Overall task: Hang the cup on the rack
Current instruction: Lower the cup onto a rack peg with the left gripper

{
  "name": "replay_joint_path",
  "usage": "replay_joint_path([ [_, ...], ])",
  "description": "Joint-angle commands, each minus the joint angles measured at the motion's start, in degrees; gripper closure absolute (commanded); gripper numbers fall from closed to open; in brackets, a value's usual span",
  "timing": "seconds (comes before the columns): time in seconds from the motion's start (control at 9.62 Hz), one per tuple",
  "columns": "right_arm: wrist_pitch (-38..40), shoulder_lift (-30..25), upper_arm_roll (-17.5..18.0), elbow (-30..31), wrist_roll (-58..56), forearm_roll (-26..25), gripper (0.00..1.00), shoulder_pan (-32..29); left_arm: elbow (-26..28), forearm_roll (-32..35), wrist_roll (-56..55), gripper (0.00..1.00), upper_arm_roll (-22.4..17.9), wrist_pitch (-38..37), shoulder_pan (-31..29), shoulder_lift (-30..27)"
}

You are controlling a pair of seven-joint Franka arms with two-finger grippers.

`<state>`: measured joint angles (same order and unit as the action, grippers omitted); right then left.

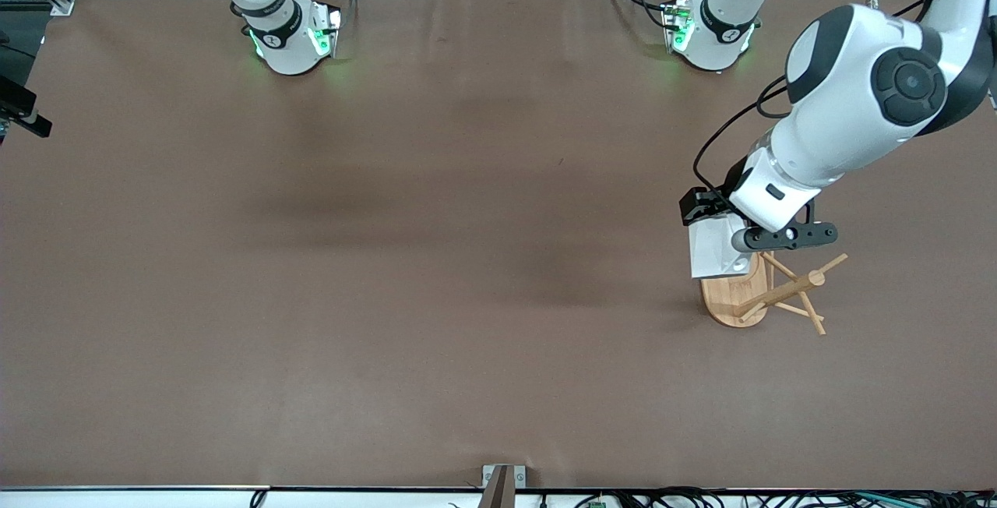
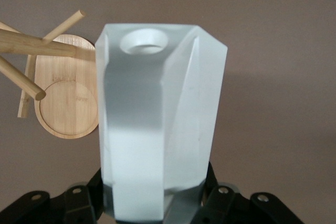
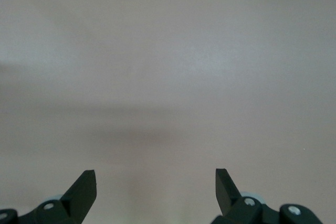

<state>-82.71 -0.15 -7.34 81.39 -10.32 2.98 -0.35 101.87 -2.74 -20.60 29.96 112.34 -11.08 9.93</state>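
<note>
My left gripper (image 1: 734, 241) is shut on the white faceted cup (image 1: 710, 251) and holds it in the air over the edge of the rack's oval base. In the left wrist view the cup (image 2: 157, 119) fills the middle, clamped low between the fingers (image 2: 92, 198), with a round hole (image 2: 144, 41) at the end away from the gripper. The bamboo rack (image 1: 779, 294) stands toward the left arm's end of the table. Its base (image 2: 68, 103) and pegs (image 2: 31, 43) lie just beside the cup, one peg tip close to the cup's wall. My right gripper (image 3: 156, 182) is open and empty over bare table.
The brown table cover (image 1: 389, 259) spreads wide toward the right arm's end. Both arm bases (image 1: 288, 33) stand along the table's edge farthest from the front camera. A metal bracket (image 1: 502, 481) sits at the nearest edge.
</note>
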Motion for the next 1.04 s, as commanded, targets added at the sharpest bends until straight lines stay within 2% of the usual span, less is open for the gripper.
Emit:
replay_joint_path([
  [0.0,-1.75,-3.1,0.14,4.48,1.62,-1.4,0.0,0.27,9.12,-2.09,8.43,0.7,-4.63,5.42,2.72,-3.69],
  [0.31,-1.93,-2.57,0.31,4.04,1.8,-1.32,0.0,0.7,14.4,-2.18,21.79,0.7,-8.24,9.56,4.13,-4.48],
  [0.52,-2.01,-2.22,0.4,4.12,2.41,-1.4,0.0,0.79,16.16,-2.18,26.91,0.7,-8.69,9.74,4.13,-5.27],
  [0.94,-2.45,-1.69,0.4,4.04,4.43,-2.89,0.0,0.97,16.87,-2.18,36.24,0.69,-11.85,12.02,4.13,-4.14],
])
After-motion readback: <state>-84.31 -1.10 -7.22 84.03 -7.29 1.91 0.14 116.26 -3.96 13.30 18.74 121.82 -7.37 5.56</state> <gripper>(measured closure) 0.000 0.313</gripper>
